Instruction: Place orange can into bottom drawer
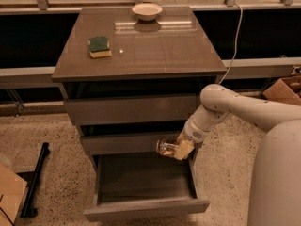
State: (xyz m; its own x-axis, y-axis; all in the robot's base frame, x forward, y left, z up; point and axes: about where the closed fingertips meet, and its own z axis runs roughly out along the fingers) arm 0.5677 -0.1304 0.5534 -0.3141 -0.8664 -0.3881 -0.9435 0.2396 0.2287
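The bottom drawer [146, 209] of the grey-brown cabinet is pulled open, its tray showing nothing inside. My gripper [175, 149] is shut on the orange can [165, 147], which lies on its side in the fingers. It hangs over the back right part of the open drawer, just in front of the middle drawer's front. My white arm reaches in from the right.
A green-and-yellow sponge [99, 46] and a cream bowl [146, 11] sit on the cabinet top [155, 51]. A cardboard box [284, 88] is at the right, another box corner [9, 194] and a black bar [35, 182] on the floor at the left.
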